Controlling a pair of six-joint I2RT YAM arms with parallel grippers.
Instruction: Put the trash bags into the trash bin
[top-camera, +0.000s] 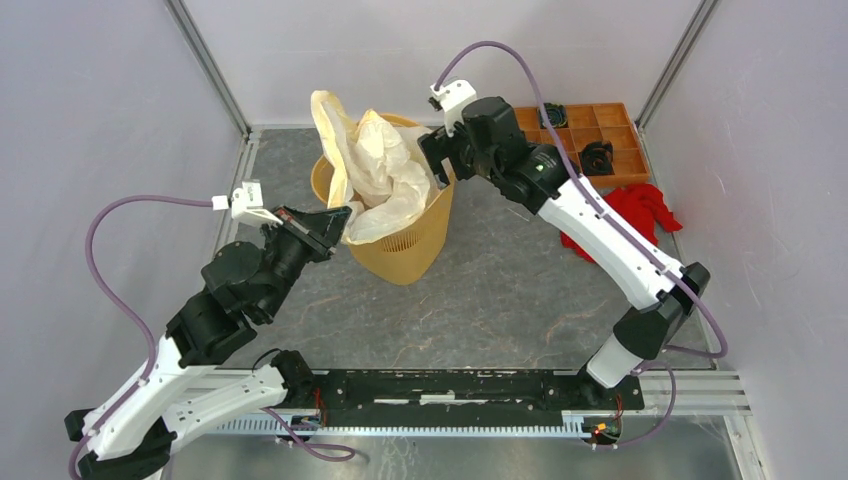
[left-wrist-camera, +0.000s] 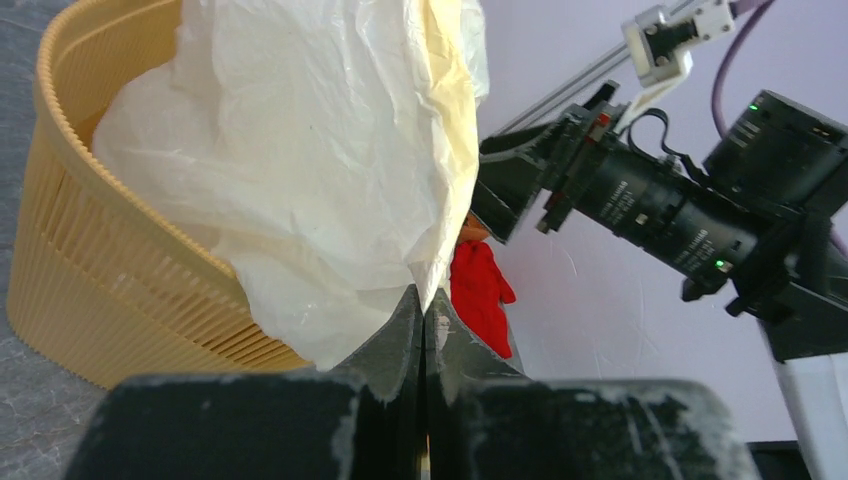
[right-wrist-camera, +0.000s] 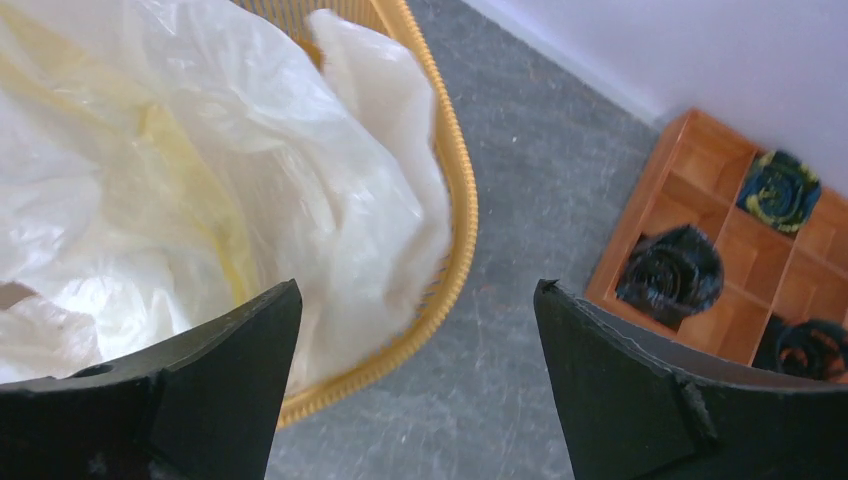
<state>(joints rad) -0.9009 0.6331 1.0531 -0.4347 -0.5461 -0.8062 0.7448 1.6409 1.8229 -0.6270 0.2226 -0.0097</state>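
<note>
Now | bags: 1 large crinkly translucent cream-white plastic trash bag (top-camera: 385, 170), heaped in the bin, spilling over its rim | bins: 1 orange-yellow lattice-walled plastic trash bin (top-camera: 405, 250) on grey tabletop (top-camera: 500, 290) | left fingers (left-wrist-camera: 400, 340): closed, pinching bag's edge | right fingers (right-wrist-camera: 230, 370): spread wide, empty, above bin rim | other: 1 red cloth (top-camera: 635, 210), 1 orange compartment tray (top-camera: 628, 140), 3 black coils (right-wrist-camera: 670, 272) inside
</note>
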